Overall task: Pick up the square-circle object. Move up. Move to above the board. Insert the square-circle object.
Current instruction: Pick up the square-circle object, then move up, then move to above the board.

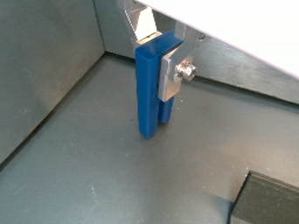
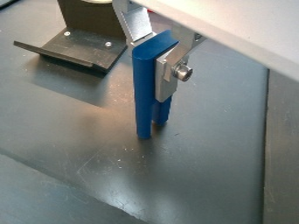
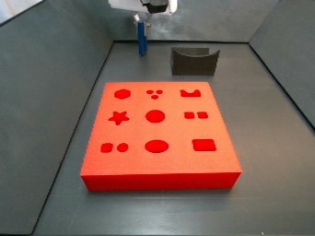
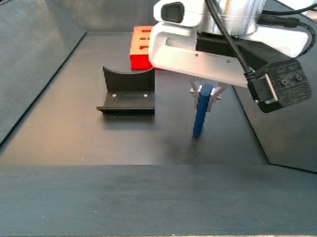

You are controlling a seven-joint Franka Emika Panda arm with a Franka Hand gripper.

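Note:
The square-circle object is a slim blue peg standing upright, its lower end at or just above the dark floor near the back wall. It shows in both wrist views and both side views. My gripper is shut on its upper end, one silver finger on each flat side. In the side views the gripper stands straight over the peg. The red board with its shaped holes lies on the floor apart from the peg, partly hidden by the gripper in a side view.
The dark fixture stands on the floor beside the peg, between it and the board's far edge; it also shows in both wrist views. Grey walls enclose the floor close behind the peg.

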